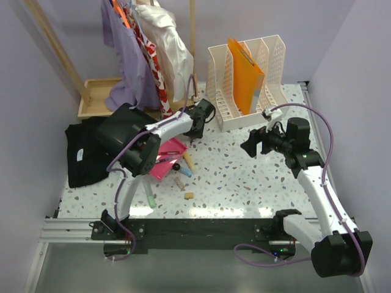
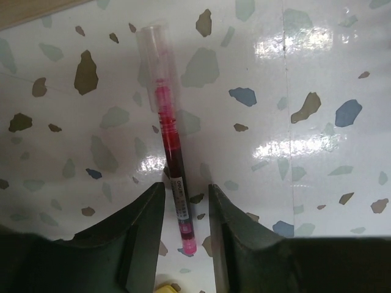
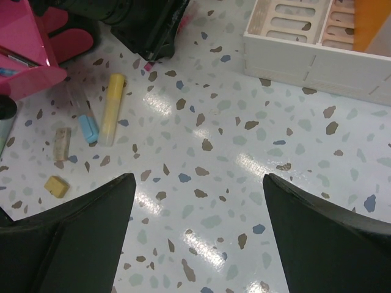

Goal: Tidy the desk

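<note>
Now the left jaws stand narrowly parted on either side of a red pen (image 2: 174,165). It lies flat on the bench (image 1: 232,174), with a sliver of gap showing at each side of its barrel. The right jaws are spread wide above the bare speckled surface, near the white file rack (image 1: 244,79) at the bench's far edge. A yellow highlighter (image 3: 113,107) lies just beside a pink holder (image 1: 166,160).

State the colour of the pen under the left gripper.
Pink-red pen with clear cap; left wrist view.
</note>
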You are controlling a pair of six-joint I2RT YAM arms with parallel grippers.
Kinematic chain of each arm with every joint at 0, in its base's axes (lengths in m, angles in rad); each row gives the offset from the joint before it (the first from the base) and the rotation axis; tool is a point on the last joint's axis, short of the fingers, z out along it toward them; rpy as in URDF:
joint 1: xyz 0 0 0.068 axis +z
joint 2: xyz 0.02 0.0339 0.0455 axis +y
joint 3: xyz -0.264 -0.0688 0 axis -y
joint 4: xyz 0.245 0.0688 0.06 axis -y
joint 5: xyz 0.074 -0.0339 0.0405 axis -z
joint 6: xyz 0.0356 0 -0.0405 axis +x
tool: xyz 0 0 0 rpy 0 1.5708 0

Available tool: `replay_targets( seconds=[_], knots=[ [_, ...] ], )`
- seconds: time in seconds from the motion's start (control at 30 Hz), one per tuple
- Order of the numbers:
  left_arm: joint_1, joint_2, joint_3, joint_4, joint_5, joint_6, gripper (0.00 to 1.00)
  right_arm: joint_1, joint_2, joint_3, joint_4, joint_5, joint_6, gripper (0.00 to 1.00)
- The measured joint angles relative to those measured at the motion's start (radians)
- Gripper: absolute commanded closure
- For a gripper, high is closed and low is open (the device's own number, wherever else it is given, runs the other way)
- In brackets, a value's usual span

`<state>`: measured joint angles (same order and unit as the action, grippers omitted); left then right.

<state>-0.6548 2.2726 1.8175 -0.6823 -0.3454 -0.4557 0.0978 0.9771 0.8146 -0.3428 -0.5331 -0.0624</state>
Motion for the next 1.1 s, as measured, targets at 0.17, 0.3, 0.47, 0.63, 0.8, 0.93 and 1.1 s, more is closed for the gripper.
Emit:
replay_targets(
  seconds=[0.17, 0.3, 0.47, 0.63, 0.8, 0.93, 1.1],
  knots=[
    [0.0, 0.008, 0.012, 0.0, 0.01, 0.005, 0.74, -0.001, 0.0, -0.002, 0.0, 0.0, 0.0, 0.1],
    [0.001, 0.009, 0.012, 0.005, 0.031, 0.012, 0.91, -0.002, 0.0, -0.002, 0.0, 0.0, 0.0, 0.1],
    [0.003, 0.007, 0.005, 0.015, 0.056, 0.032, 1.0, -0.009, 0.0, -0.002, 0.0, 0.0, 0.0, 0.1],
    [0.008, -0.053, -0.091, 0.096, 0.138, 0.069, 1.0, -0.014, 0.0, -0.002, 0.0, 0.0, 0.0, 0.1],
    [-0.016, -0.182, -0.253, 0.154, 0.273, 0.141, 1.0, -0.018, 0.0, -0.002, 0.0, 0.001, 0.0, 0.1],
    [-0.039, -0.313, -0.326, 0.19, 0.38, 0.195, 1.0, -0.023, 0.0, -0.002, 0.0, 0.001, 0.0, 0.1],
    [-0.048, -0.517, -0.428, 0.264, 0.523, 0.252, 1.0, -0.028, 0.0, -0.002, 0.0, 0.001, 0.0, 0.11]
  ],
)
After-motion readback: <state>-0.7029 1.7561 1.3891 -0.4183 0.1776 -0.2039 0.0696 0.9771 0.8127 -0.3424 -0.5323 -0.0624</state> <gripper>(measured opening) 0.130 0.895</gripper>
